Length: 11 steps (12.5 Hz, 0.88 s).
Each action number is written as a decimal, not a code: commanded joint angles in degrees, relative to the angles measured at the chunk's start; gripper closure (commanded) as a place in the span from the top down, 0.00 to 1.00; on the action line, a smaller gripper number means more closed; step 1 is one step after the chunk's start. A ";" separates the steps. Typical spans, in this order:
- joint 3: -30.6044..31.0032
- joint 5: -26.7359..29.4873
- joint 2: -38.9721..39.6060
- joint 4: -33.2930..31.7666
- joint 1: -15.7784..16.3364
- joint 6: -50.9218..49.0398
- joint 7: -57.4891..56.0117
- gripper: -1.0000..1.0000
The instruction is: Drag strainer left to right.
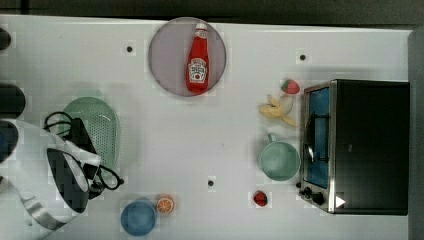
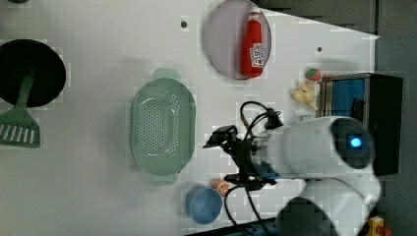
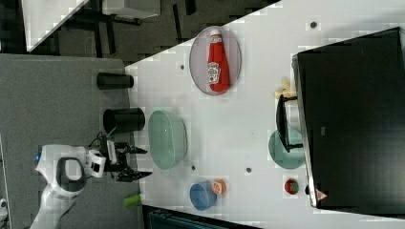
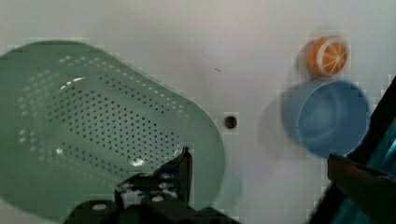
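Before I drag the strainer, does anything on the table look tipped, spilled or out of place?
Only one oddity: the ketchup bottle lies on its side on the grey plate, not upright. No spill shows. The strainer sits flat, the mug and blue bowl upright. The end effector is open beside the strainer.

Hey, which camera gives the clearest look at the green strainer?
The left view: the strainer lies whole and unobstructed, holes and both end tabs visible. In the top view the arm covers part of the strainer. The right view shows the strainer whole but smaller. The wrist view shows its holes close up, one end cut off.
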 commanded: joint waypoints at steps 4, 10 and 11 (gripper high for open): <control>-0.86 0.14 10.73 -4.82 -1.39 25.55 15.28 1.00; -5.69 0.13 20.52 -6.09 1.53 39.65 15.31 1.00; -7.22 0.10 21.55 -6.04 2.73 41.04 15.28 1.00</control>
